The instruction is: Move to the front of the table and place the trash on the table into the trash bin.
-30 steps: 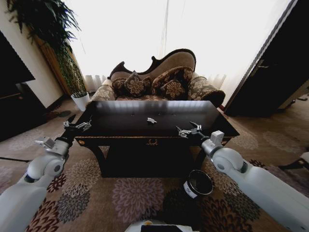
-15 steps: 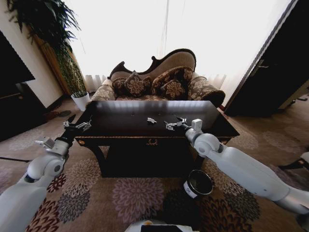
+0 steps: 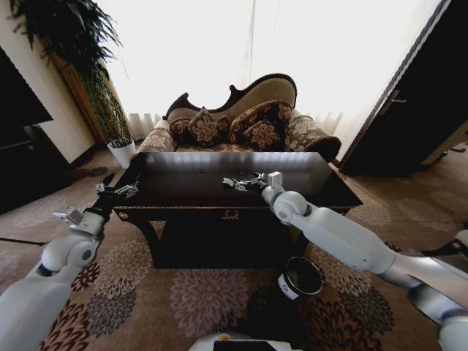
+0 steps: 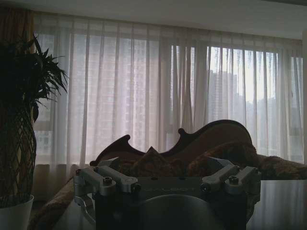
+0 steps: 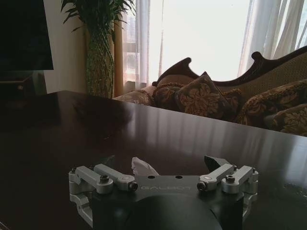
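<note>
One small white tissue scrap [image 3: 229, 180] is lying mid-worktop [image 3: 183, 191], partly hidden behind the right tool [image 3: 238, 184], whose fingers are spreading wide around it. The left tool [image 3: 117, 190] is hanging wide open at the worktop's left corner. One trash bin [image 3: 300, 277] is standing on the carpet.

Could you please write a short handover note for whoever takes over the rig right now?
Right tool: open, reaching over the table, right at the small white trash scrap, which lies between its fingers but is not yet gripped.
Left tool: open, idle at the table's left front corner.
Trash bin: on the carpet in front of the table, to the right.
Done: robot stands in front of the table.
Left: close on the scrap, carry it to the bin, drop it.
</note>
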You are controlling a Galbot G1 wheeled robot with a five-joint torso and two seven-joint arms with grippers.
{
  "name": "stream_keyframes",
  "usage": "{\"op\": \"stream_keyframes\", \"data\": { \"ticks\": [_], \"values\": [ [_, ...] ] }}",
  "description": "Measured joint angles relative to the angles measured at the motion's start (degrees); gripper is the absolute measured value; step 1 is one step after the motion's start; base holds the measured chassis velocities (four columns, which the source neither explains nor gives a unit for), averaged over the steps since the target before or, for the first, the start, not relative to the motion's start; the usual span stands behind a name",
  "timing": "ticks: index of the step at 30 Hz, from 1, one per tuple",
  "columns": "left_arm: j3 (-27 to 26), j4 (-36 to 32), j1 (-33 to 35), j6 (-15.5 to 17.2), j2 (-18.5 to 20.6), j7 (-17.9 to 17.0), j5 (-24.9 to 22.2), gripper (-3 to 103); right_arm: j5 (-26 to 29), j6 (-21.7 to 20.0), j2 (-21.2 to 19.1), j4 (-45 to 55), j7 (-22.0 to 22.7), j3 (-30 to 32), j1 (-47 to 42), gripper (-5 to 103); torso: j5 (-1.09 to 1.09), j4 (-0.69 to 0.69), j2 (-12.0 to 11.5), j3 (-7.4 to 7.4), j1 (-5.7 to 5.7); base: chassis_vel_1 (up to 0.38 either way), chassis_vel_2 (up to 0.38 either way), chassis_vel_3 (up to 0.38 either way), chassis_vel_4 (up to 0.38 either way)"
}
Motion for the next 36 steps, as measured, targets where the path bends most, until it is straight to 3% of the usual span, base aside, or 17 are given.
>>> {"op": "stream_keyframes", "data": {
  "ticks": [12, 21, 28, 30, 31, 32, 34, 36],
  "values": [
    [0.00, 0.00, 0.00, 0.00, 0.00, 0.00, 0.00, 100, -0.42, 1.32, 5.07, -7.20, -0.46, -3.20, 1.69, 100, 0.01, -0.01, 0.00, 0.00, 0.00, 0.000, 0.000, 0.000, 0.000],
    [0.00, 0.00, 0.00, 0.00, 0.00, 0.00, 0.00, 100, -0.56, 1.99, 5.76, -9.18, -1.77, -3.46, 1.97, 103, 0.01, -0.01, 0.00, 0.00, 0.00, 0.000, 0.000, 0.000, 0.000],
    [0.00, 0.00, 0.00, 0.00, 0.00, 0.00, 0.00, 100, -1.21, 2.39, 6.30, -9.24, -1.69, -3.51, 0.11, 85, 0.01, -0.01, 0.00, 0.00, 0.00, 0.000, 0.000, 0.000, 0.000],
    [0.00, 0.00, 0.00, 0.00, 0.00, 0.00, 0.00, 100, -1.40, 2.61, 6.64, -9.43, -1.51, -3.50, -0.21, 74, 0.01, -0.01, 0.01, -0.01, 0.00, 0.000, 0.000, 0.000, 0.000],
    [0.00, 0.00, 0.00, 0.00, 0.00, 0.00, 0.00, 100, -1.42, 2.67, 6.79, -9.62, -1.44, -3.50, -0.22, 74, 0.01, -0.01, 0.01, -0.01, -0.01, 0.000, 0.000, 0.000, 0.000],
    [0.00, 0.00, 0.00, 0.00, 0.00, 0.00, 0.00, 100, -1.40, 2.68, 6.85, -9.80, -1.41, -3.50, -0.05, 63, 0.01, 0.00, 0.01, -0.01, -0.01, 0.000, 0.000, 0.000, 0.000],
    [0.00, 0.00, 0.00, 0.00, 0.00, 0.00, 0.00, 100, -1.38, 2.68, 6.86, -9.84, -1.41, -3.50, 0.01, 63, 0.01, 0.00, 0.01, -0.01, -0.01, 0.000, 0.000, 0.000, 0.000],
    [0.00, 0.00, 0.00, 0.00, 0.00, 0.00, 0.00, 100, -1.24, 2.67, 6.70, -9.94, -1.36, -3.58, 0.46, 52, 0.01, 0.00, 0.01, 0.00, -0.01, 0.000, 0.000, 0.000, 0.000]
  ]
}}
